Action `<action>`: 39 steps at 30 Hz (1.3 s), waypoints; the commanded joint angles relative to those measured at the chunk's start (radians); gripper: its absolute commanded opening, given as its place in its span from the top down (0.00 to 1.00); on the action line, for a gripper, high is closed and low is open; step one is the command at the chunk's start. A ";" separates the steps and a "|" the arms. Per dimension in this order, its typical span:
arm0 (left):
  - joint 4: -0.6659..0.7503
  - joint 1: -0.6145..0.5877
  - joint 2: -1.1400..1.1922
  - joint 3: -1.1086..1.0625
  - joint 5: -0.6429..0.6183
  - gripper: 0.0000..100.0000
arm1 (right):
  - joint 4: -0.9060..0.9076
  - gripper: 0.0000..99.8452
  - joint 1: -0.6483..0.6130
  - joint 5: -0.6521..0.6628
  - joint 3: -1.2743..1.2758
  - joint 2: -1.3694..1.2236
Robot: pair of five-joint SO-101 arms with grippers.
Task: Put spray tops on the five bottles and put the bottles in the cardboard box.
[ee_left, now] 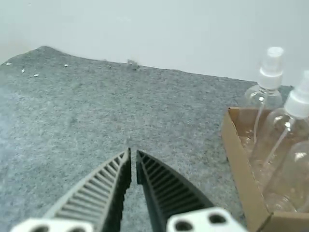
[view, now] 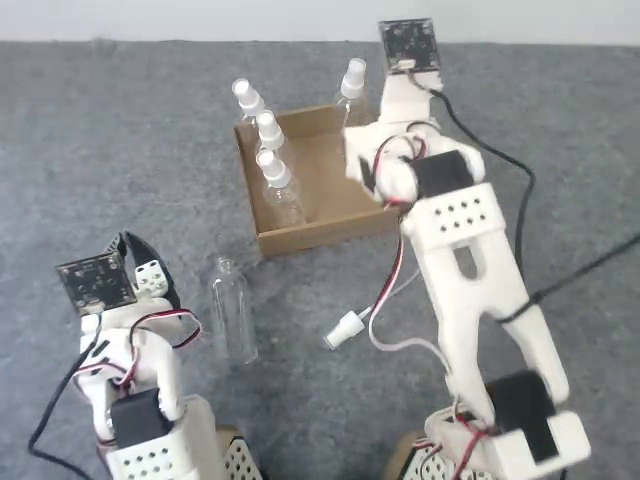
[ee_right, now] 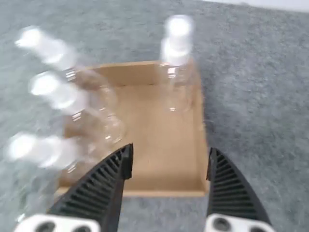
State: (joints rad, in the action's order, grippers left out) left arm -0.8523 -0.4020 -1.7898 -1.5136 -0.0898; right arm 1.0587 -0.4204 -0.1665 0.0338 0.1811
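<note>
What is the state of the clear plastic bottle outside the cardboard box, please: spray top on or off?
Off. The clear plastic bottle has a bare neck; a white spray top lies loose nearby.

Cardboard box (view: 310,238): plain brown. Bottles (view: 283,200): clear, with white spray tops (view: 268,160). Mat (view: 100,150): mottled grey. My left gripper (ee_left: 133,152) and right gripper (ee_right: 170,148): black, ribbed.

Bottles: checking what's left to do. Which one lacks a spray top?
The bare-necked bottle on the mat outside the cardboard box; the other four bottles, inside it, wear white tops.

Bottles (view: 280,195) line the cardboard box (view: 320,235) walls; its middle is free.
</note>
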 commanded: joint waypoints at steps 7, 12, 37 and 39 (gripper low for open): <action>0.035 -0.133 -0.012 0.065 -0.120 0.99 | 0.147 0.81 -0.248 -0.011 0.006 0.166; 0.037 -0.213 -0.012 0.091 -0.161 0.99 | 0.142 0.81 -0.397 -0.008 0.066 0.160; 0.028 -0.333 -0.012 0.107 -0.322 0.85 | -0.311 0.80 -0.633 -0.005 0.402 0.042; 0.028 -0.333 -0.012 0.107 -0.322 0.85 | -0.337 0.80 -0.633 -0.005 0.402 -0.012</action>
State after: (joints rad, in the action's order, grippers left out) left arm -0.8523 -0.7288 -1.7898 -1.4722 -0.4012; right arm 0.7672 -1.0434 -0.1665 0.4526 0.2102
